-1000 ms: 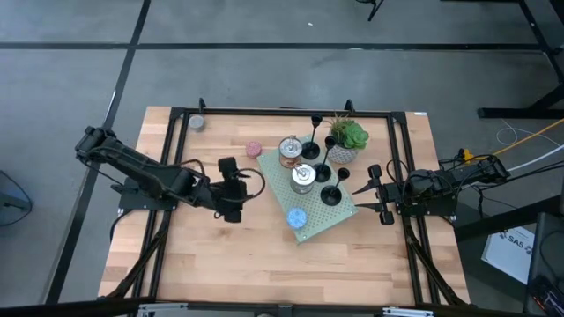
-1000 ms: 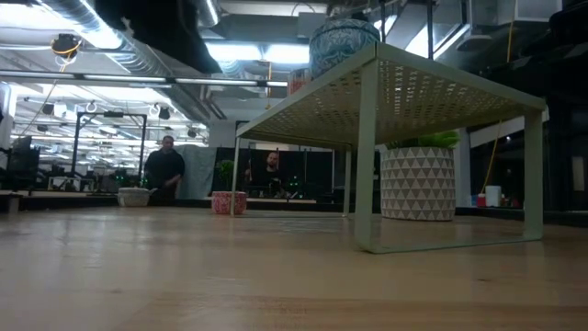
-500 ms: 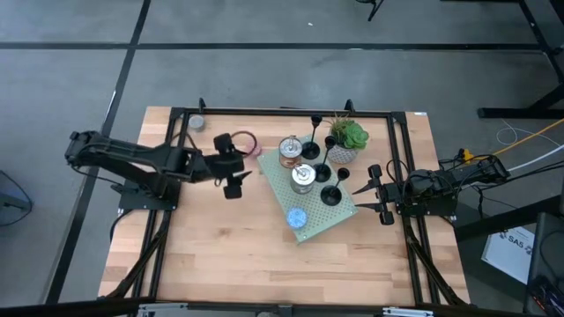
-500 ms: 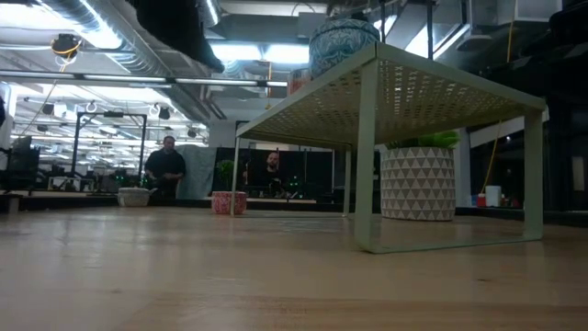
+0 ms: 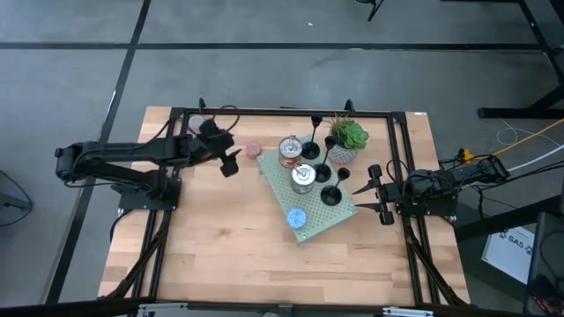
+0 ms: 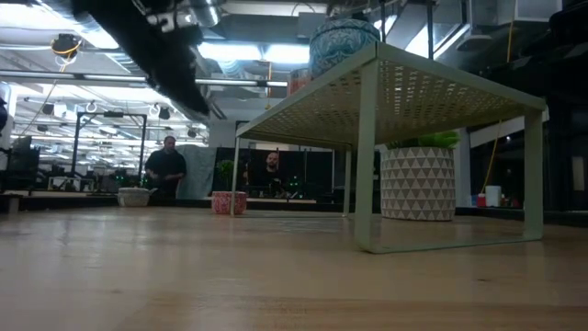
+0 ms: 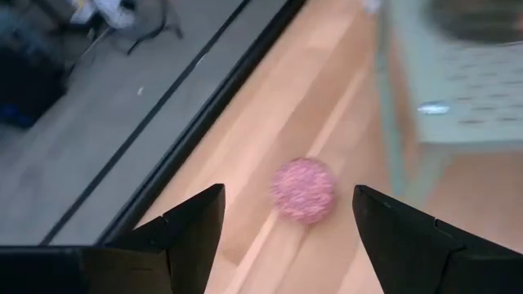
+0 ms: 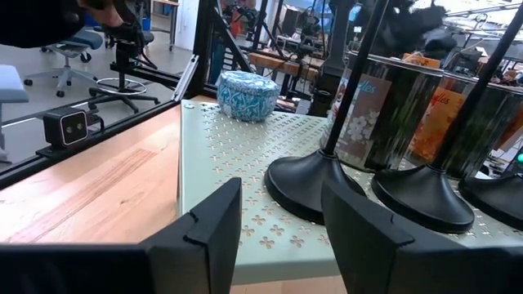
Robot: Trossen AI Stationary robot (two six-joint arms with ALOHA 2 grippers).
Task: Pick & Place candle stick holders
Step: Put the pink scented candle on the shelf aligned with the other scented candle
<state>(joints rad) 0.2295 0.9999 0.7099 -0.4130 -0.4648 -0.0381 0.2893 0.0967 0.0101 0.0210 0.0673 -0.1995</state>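
Observation:
Three matte-black candle stick holders (image 5: 332, 194) (image 5: 322, 171) (image 5: 310, 148) stand by their round bases on a pale green perforated shelf (image 5: 308, 227). In the right wrist view their bases (image 8: 315, 192) (image 8: 421, 200) (image 8: 498, 196) show with the stems rising. My right gripper (image 5: 372, 194) is open and level at the shelf's right edge, facing the nearest base without touching it. My left gripper (image 5: 229, 151) is open above the table's far left part. In the left wrist view (image 7: 288, 204) it is over a pink candle (image 7: 302, 189), clear of it.
Two shiny tins (image 5: 290, 151) (image 5: 302, 178) and a blue candle (image 5: 296, 217) also sit on the shelf. A potted plant (image 5: 348, 139) stands behind the holders. The pink candle (image 5: 253, 151) lies on the wood left of the shelf. Black frame rails (image 5: 282, 112) border the table.
My left gripper has swung from the middle of the table toward the far edge and a little left, staying open, and now points at the pink candle. The holders have not moved.

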